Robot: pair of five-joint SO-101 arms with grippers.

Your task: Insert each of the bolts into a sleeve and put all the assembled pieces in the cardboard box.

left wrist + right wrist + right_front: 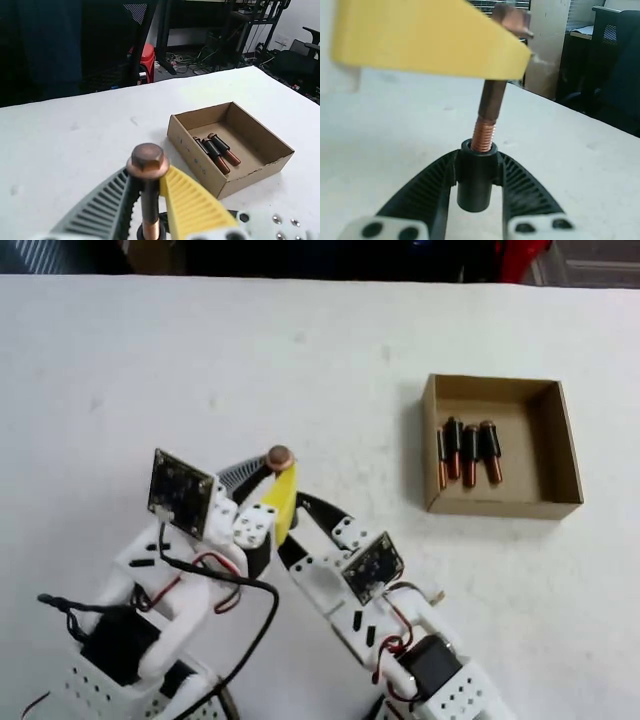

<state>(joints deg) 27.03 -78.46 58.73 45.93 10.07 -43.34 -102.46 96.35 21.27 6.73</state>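
Observation:
My left gripper (145, 185), with one grey and one yellow finger, is shut on a copper bolt (148, 190) held upright, hex head on top. The bolt's threaded tip (483, 136) sits in the mouth of a black sleeve (475, 177), and my right gripper (476, 187) is shut on that sleeve. In the high view both grippers meet at the table's front centre, with the bolt head (279, 455) showing above the yellow finger (281, 502). The cardboard box (560, 450) to the right holds four assembled pieces (468, 452), three of them also seen in the box (195, 150) in the left wrist view.
The white table (300, 360) stretches open behind and to the left of the arms. Wires trail from both arm bases at the front edge. Chairs and shelving stand in the room beyond the table's far edge.

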